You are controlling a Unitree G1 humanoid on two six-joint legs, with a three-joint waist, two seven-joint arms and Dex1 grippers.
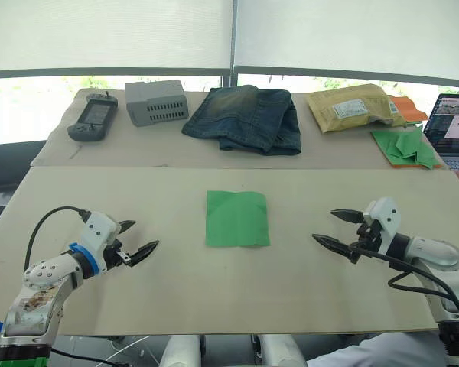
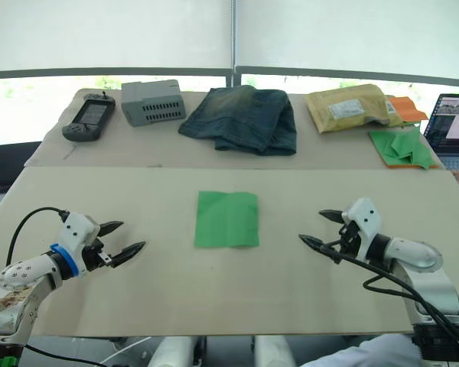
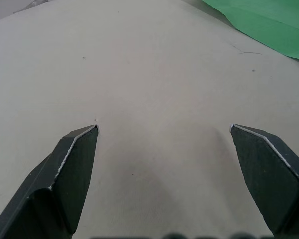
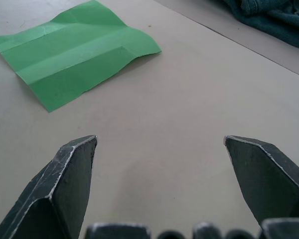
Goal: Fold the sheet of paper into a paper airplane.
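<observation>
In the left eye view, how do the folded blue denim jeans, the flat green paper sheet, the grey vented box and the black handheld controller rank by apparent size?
Largest to smallest as they look:
1. folded blue denim jeans
2. flat green paper sheet
3. grey vented box
4. black handheld controller
The paper lies nearer the camera, so its place against the box is less sure.

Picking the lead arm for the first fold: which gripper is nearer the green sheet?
Right, marginally. The right gripper sits open off the right edge of the sheet of paper; the left gripper sits open off its left edge, slightly farther. Neither touches it.
</observation>
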